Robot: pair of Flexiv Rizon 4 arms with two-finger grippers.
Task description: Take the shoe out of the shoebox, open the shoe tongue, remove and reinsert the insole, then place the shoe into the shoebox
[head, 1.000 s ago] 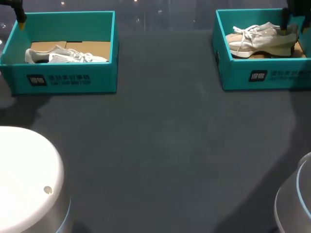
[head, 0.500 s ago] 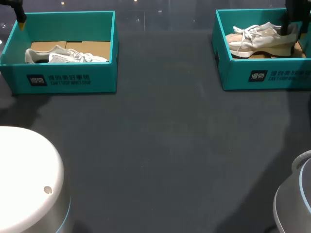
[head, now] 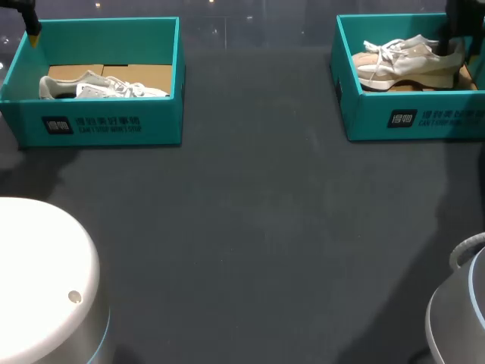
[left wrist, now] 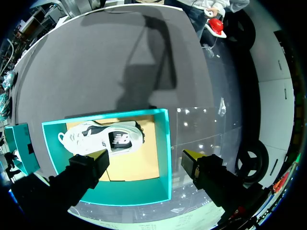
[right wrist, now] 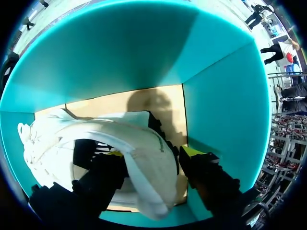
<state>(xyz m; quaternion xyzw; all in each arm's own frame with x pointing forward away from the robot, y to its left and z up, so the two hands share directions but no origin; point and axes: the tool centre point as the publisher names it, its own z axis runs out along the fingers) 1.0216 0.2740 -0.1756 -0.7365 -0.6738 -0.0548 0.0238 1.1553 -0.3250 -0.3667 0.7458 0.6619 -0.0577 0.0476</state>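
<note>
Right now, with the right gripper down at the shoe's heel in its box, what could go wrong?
1. The right gripper straddles only the heel of the shoe; lifted so, the shoe may tip toe-down or slip out.
2. The wall of the box is close beside that gripper; it may catch there and drag the box.
3. The left gripper hangs open across the wall of the other box; going straight down, it could hit the rim.
</note>
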